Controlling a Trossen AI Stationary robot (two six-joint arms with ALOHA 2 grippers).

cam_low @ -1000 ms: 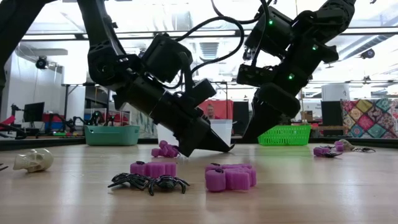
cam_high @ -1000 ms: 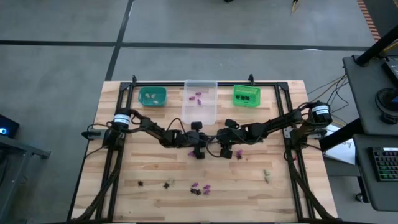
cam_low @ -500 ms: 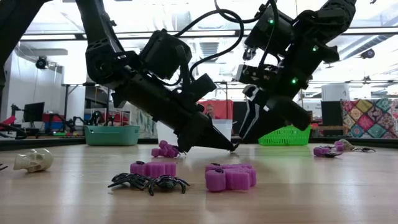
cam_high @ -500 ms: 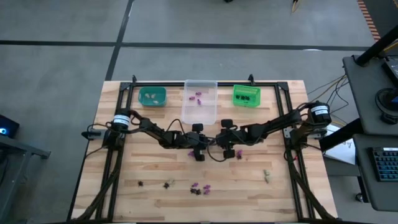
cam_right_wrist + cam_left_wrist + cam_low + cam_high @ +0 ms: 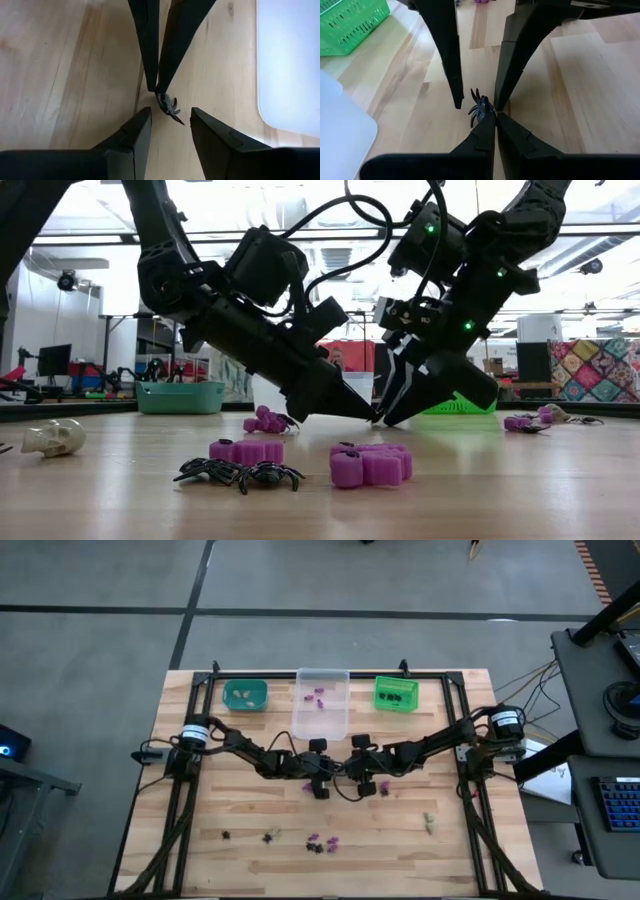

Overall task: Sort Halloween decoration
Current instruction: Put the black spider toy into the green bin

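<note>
Mid-desk (image 5: pixel 200 820), left claw (image 5: pixel 490 116) is clenched on a tiny black spider (image 5: pixel 480 106); right claw (image 5: pixel 167 116) gapes around it, tips almost meeting. Clear bin (image 5: pixel 321 700) just behind, purple trinkets (image 5: pixel 370 465) in front.

Light falls evenly from overhead, and the wooden surface (image 5: pixel 250 820) looks bright with only soft, short shadows under the arms. In the low view, the ceiling lights and windows behind are blown out, so both arms read as dark silhouettes; the room beyond is soft, while the purple trinket (image 5: pixel 371 465) nearby is crisp. In the wrist views, the near fingers (image 5: pixel 485 135) are blurred and pale glare washes the clear bin (image 5: pixel 290 60).
</note>
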